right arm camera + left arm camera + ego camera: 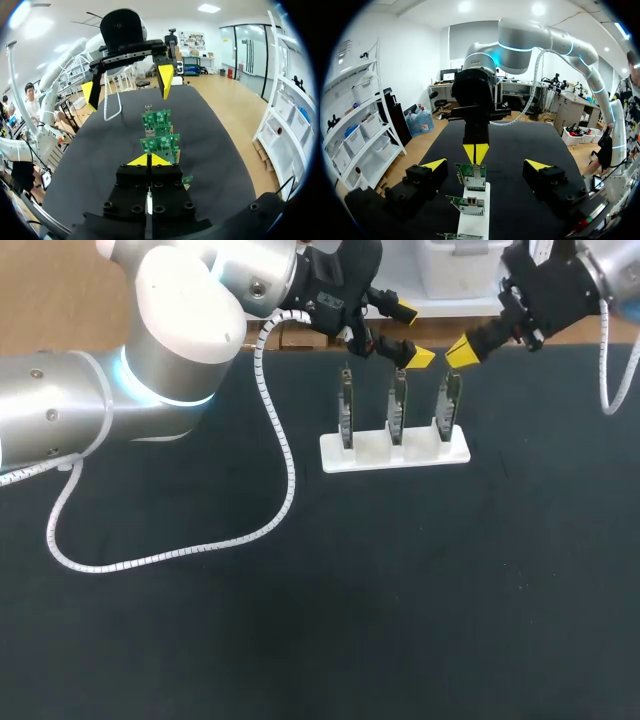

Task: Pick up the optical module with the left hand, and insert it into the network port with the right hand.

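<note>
Three green circuit-board modules stand upright in a white rack [395, 452]: one on the left [346, 408], one in the middle [398, 405], one on the right [449, 400]. My left gripper [412, 335] hangs open above the row of modules, holding nothing. In the left wrist view the left gripper [486, 165] has its fingers wide apart, with the row of modules [472, 176] between and below them, untouched. My right gripper [460, 352] is shut and empty, beside the right module's top. In the right wrist view the right gripper [148, 160] points along the row of modules [160, 144] at the left gripper [127, 87].
A black mat [400, 590] covers the table. The left arm's white coiled cable [170, 555] lies looped over the mat to the left of the rack. The right arm's cable [606, 360] hangs at the far right.
</note>
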